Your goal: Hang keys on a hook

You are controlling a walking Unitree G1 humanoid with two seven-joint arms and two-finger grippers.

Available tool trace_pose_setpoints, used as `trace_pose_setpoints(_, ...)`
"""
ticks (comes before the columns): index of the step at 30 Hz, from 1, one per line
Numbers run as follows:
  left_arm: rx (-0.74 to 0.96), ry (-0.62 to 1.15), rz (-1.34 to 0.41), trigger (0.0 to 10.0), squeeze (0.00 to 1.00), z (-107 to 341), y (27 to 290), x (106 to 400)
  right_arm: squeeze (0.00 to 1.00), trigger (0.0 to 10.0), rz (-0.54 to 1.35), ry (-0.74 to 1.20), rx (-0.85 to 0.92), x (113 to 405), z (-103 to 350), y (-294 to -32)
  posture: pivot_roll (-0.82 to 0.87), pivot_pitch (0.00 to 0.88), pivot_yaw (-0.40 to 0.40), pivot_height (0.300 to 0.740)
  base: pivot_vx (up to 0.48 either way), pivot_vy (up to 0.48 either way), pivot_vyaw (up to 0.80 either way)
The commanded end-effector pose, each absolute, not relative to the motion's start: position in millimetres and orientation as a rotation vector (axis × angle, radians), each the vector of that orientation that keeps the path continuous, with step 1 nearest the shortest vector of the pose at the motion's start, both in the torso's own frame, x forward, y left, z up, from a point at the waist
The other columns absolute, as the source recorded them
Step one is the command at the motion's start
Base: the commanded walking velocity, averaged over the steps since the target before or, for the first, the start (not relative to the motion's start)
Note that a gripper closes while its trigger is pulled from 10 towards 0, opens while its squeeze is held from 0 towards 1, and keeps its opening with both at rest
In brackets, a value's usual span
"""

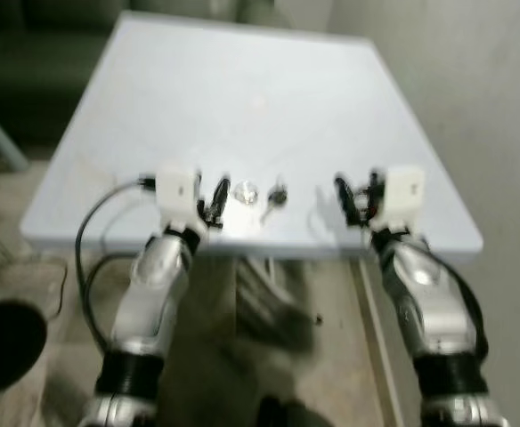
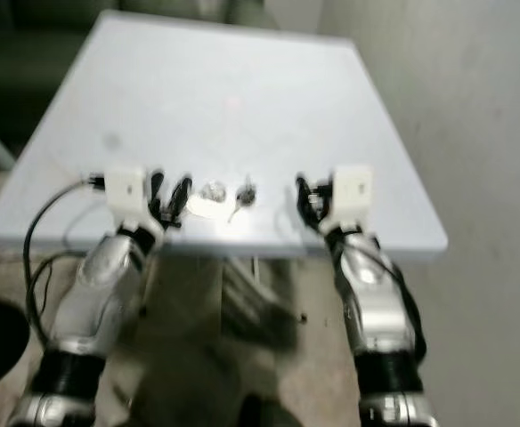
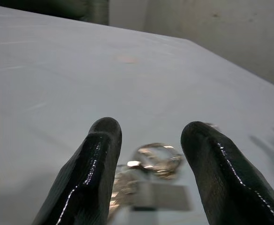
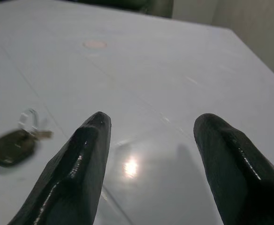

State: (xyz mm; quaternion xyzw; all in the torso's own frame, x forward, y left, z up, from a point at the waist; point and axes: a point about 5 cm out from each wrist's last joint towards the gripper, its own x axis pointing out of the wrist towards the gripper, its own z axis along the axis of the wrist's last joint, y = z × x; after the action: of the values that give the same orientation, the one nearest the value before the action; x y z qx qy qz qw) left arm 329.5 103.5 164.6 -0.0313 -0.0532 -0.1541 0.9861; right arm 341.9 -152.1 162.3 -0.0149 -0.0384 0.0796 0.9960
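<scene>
As jaws gape, keys (image 3: 151, 161) just ahead

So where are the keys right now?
The keys lie on the white table near its front edge, between the two pincers, closer to the left pincer.

Near the front edge of the desk (image 1: 242, 89), a key bunch (image 1: 245, 191) is laid beside a second key (image 1: 276, 196), apparently separate. They are flanked by the left end effector (image 1: 210, 203) and the right end effector (image 1: 349, 200).
</scene>
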Motion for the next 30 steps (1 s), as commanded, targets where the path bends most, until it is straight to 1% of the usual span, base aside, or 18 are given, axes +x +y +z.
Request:
trace_pose_setpoints(1,-0.047,-0.116,-0.317,10.0,0.00,166.6,101.3,326.1,0.00,10.0,0.157,-0.058,-0.042,343.1,159.5,-150.1,0.07,0.199,-0.106,0.740,0.000,0.000,0.00)
trace_pose_setpoints(14,-0.044,-0.115,-0.321,10.0,0.00,164.9,100.1,321.0,0.00,10.0,0.183,-0.069,-0.064,344.7,160.2,-147.9,0.08,0.213,-0.110,0.740,0.000,0.000,0.00)
trace_pose_setpoints(25,-0.067,-0.111,-0.308,10.0,0.00,166.8,107.0,324.1,0.00,10.0,0.185,-0.073,-0.073,343.5,158.8,-148.6,0.07,0.206,-0.109,0.740,0.000,0.000,0.00)
trace_pose_setpoints(30,-0.065,-0.109,-0.303,10.0,0.00,167.3,108.3,325.4,0.00,10.0,0.186,-0.077,-0.072,343.5,159.3,-148.4,0.07,0.203,-0.109,0.740,0.000,0.410,0.00)
